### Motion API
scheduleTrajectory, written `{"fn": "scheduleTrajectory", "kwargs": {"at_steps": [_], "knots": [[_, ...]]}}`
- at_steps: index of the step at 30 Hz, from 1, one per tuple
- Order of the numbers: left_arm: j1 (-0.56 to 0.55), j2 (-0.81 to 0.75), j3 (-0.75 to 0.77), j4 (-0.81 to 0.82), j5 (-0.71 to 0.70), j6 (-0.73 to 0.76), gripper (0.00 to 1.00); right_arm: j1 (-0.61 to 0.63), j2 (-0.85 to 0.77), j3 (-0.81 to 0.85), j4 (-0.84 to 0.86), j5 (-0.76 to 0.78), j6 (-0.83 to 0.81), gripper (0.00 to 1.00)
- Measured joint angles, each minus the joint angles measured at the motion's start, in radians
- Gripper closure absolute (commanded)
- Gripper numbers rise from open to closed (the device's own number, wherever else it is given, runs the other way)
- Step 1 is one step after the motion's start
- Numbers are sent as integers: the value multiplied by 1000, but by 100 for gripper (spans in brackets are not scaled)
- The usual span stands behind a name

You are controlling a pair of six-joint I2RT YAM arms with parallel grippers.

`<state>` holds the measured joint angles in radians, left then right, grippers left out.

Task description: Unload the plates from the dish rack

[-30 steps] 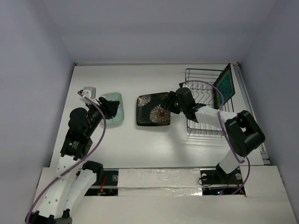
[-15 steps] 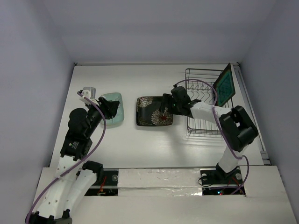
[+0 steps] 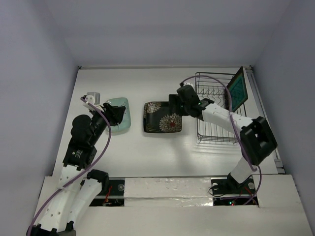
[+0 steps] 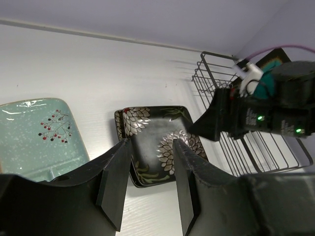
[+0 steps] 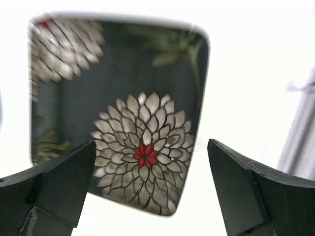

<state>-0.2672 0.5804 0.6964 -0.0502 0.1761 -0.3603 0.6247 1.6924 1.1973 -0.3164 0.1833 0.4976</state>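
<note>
**Three plates on the worktop, one in the rack**

Top external: The dish rack (image 3: pixel 211 132) is sitting at the right of the white worktop (image 3: pixel 147 152). The teal-centred plate (image 3: pixel 236 90) is standing on edge at the rack's far right corner. Two black floral plates (image 3: pixel 162 118) are lying stacked at mid-worktop, just left of the rack. The mint-green plate (image 3: pixel 122 114) is lying flat further left. The right pincer (image 3: pixel 175 104) is hovering over the stack's far right corner. The left pincer (image 3: pixel 112 114) is hanging over the mint-green plate's left part.

Left wrist: The left pincer's fingers (image 4: pixel 115 182) are standing narrowly parted and gripping nothing. Bare worktop and the near edge of the floral stack are showing between them. The mint-green plate, with its red berry sprig, is lying to the left. The right pincer is hanging over the stack's right side, in front of the rack.

Right wrist: The right pincer is standing released, jaws spread wide with nothing between them. The upper floral plate is lying flat below, its white-and-red flower showing in the gap. The rack is showing only as a blur at the right edge.
</note>
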Motion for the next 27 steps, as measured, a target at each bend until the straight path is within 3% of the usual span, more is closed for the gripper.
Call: {"fn": "scheduleTrajectory", "kwargs": {"at_steps": [4, 7, 8, 9, 14, 15, 16, 17, 18, 20, 25, 27], "knots": [[0, -12, 0, 0, 0, 0, 63, 0, -77, 80, -69, 92, -40, 9], [0, -21, 0, 0, 0, 0, 63, -6, -121, 143, -125, 193, -85, 60], [0, -24, 0, 0, -1, 0, 63, -13, -134, 159, -142, 222, -101, 94], [0, -27, 0, 0, -1, 0, 63, -23, -145, 174, -159, 247, -113, 100], [-19, -43, 0, -3, -18, 1, 62, -229, -200, 269, -261, 374, -194, 100], [-27, -47, 0, -6, -24, 1, 62, -280, -203, 293, -282, 406, -211, 95], [-33, -49, 0, -8, -30, 2, 62, -333, -203, 317, -304, 438, -225, 87], [-39, -49, 0, -8, -32, 3, 62, -381, -203, 335, -319, 460, -240, 52], [-44, -48, 0, -9, -35, 4, 62, -422, -203, 350, -333, 474, -250, 39], [-56, -46, 0, -11, -41, 5, 62, -496, -201, 379, -367, 477, -288, 23], [-74, -33, 0, -15, -52, 6, 62, -617, -133, 488, -429, 403, -352, 25], [-80, -21, 0, -17, -57, 6, 62, -638, -90, 525, -435, 362, -371, 31]]}}
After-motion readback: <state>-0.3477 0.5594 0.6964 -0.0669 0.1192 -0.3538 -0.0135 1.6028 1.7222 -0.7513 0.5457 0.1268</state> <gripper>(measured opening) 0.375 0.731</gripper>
